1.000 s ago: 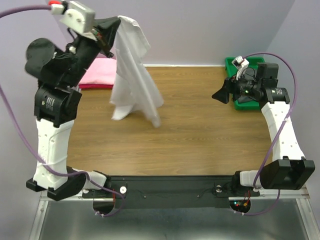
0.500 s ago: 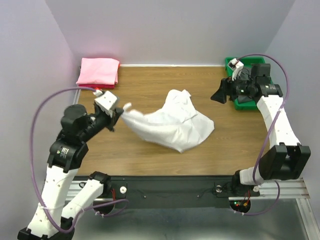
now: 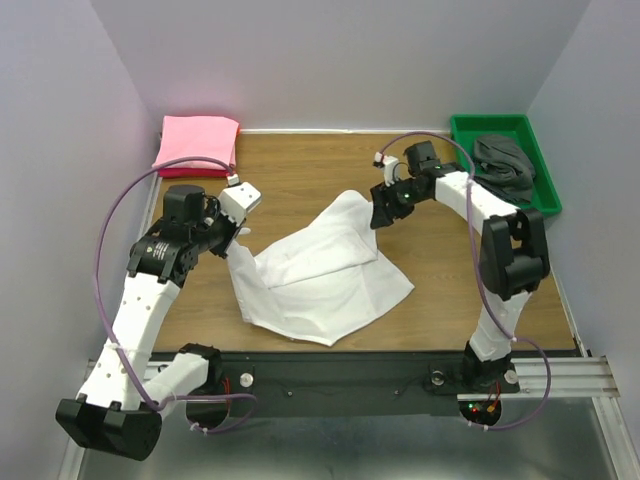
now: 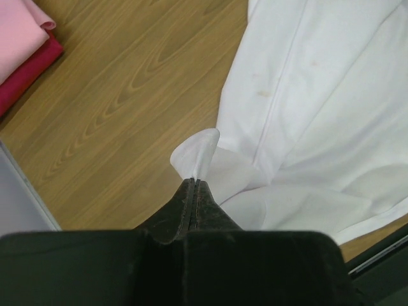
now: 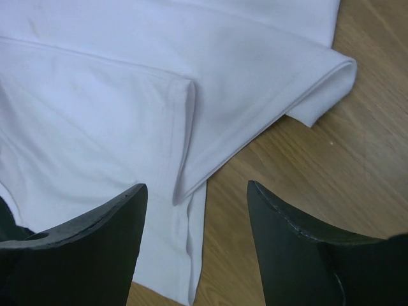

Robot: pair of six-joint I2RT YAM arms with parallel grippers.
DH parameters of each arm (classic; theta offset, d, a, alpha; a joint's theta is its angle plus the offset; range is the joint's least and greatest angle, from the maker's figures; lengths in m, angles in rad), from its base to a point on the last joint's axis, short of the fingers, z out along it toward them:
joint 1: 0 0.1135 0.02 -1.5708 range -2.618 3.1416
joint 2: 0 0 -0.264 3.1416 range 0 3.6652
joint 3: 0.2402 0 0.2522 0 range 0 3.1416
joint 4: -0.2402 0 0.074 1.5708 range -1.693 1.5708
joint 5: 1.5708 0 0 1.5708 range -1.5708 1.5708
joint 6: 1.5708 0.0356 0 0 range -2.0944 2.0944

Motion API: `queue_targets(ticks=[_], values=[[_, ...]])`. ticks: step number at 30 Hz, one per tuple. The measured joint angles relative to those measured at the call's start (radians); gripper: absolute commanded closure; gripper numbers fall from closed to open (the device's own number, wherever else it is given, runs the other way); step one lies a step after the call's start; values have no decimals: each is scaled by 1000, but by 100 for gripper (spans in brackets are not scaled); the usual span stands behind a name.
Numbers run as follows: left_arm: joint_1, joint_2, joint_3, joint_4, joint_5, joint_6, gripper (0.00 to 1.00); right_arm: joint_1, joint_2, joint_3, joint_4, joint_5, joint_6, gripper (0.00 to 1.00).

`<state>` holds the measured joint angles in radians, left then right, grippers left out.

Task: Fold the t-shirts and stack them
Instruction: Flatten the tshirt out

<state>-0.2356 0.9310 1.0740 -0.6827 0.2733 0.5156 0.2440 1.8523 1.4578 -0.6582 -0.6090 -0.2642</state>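
White t-shirt (image 3: 320, 270) lay rumpled in the middle of the desk (image 3: 300, 170) | left jaws pinched shut on a fold at its left edge | right jaws stood open over its far right corner, gripping nothing | pink t-shirt (image 3: 197, 143) folded far left | dark grey t-shirt (image 3: 503, 160) in green tray (image 3: 490, 120), far right

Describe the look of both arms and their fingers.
Both arms, left and right, have white shell links with black joint housings. A purple cable loops along each. The fingers are matte black, tapering wedges; a white camera mount sits at the left wrist.
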Motion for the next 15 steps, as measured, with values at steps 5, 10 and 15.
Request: queue_targets(ticks=[5, 10, 15], values=[[46, 20, -1, 4, -25, 53, 100, 49, 115, 50, 24, 57, 17, 42], [71, 24, -5, 18, -25, 72, 100, 60, 164, 148, 49, 66, 50, 49], [80, 48, -8, 40, -18, 74, 100, 72, 175, 172, 76, 52, 72, 50]])
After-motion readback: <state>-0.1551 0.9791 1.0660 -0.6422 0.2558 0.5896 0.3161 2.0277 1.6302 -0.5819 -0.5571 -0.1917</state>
